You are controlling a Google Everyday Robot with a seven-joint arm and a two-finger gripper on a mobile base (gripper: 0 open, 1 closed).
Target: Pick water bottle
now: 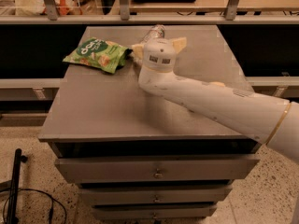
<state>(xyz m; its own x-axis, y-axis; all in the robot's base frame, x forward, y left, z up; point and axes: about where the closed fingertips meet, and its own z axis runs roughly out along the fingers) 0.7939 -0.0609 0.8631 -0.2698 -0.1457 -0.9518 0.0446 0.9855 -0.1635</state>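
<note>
The water bottle [155,31] lies at the far edge of the grey cabinet top [103,106]. Only its clear, ribbed upper part shows above my arm. My gripper [157,45] is at the end of the white arm [215,101], which reaches in from the right. It sits behind the round wrist housing [157,59], just in front of the bottle. The wrist hides the lower part of the bottle.
A green snack bag [97,54] lies at the back left of the cabinet top. The open gripper's yellow fingers stick out on both sides of the wrist. A metal rail and shelf [149,18] run behind the cabinet. Drawers [156,169] are below.
</note>
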